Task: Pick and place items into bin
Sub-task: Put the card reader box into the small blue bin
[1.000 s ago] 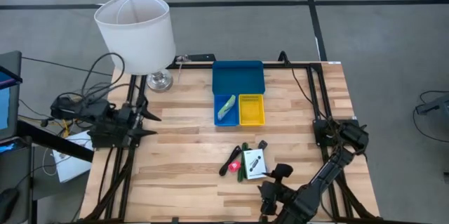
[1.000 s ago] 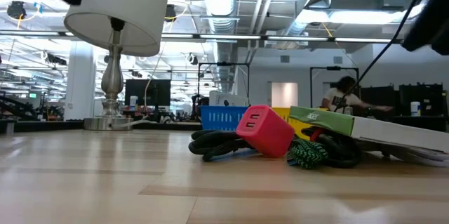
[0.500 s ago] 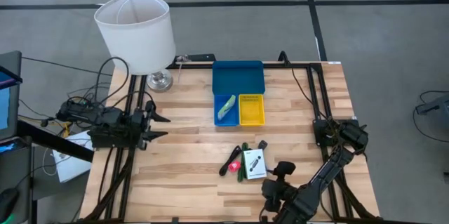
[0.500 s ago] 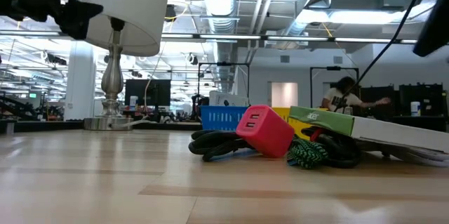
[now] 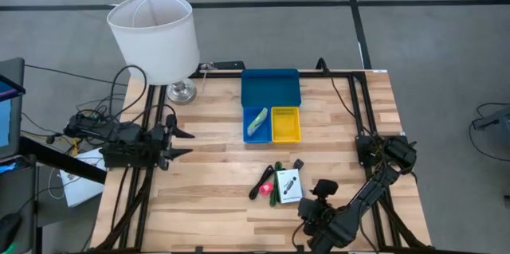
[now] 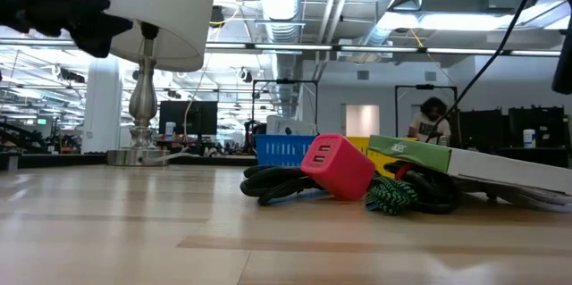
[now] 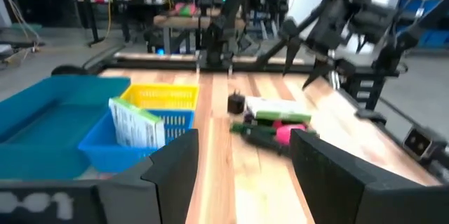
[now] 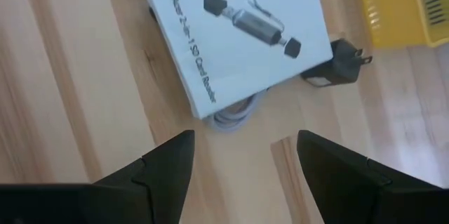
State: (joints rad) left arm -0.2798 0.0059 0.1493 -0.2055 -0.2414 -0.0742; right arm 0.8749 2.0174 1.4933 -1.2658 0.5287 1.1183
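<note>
A white card with black print (image 5: 288,185) lies on the table beside a small red piece (image 5: 265,188), black and green slim sticks (image 5: 276,181) and a black plug piece (image 5: 299,164). A pale green strip (image 5: 256,120) stands tilted in the small blue tray (image 5: 256,124), next to the yellow tray (image 5: 285,123) and the wide blue tray (image 5: 271,87). My right gripper (image 8: 245,168) hangs open above the table just near of the white card (image 8: 238,34). My left gripper (image 5: 190,143) is open at the table's left side, level, facing the trays.
A white lampshade (image 5: 154,35) on a silver stand (image 5: 182,91) rises over the far left corner. A thin white cable (image 8: 235,115) pokes out from under the card. Bare wood lies between the left gripper and the items. A person (image 6: 432,120) is in the room behind.
My left gripper has moved a little toward the table's right, farther over the wood. My right gripper has shifted slightly toward the far edge, closer to the white card. The items have stayed where they were.
</note>
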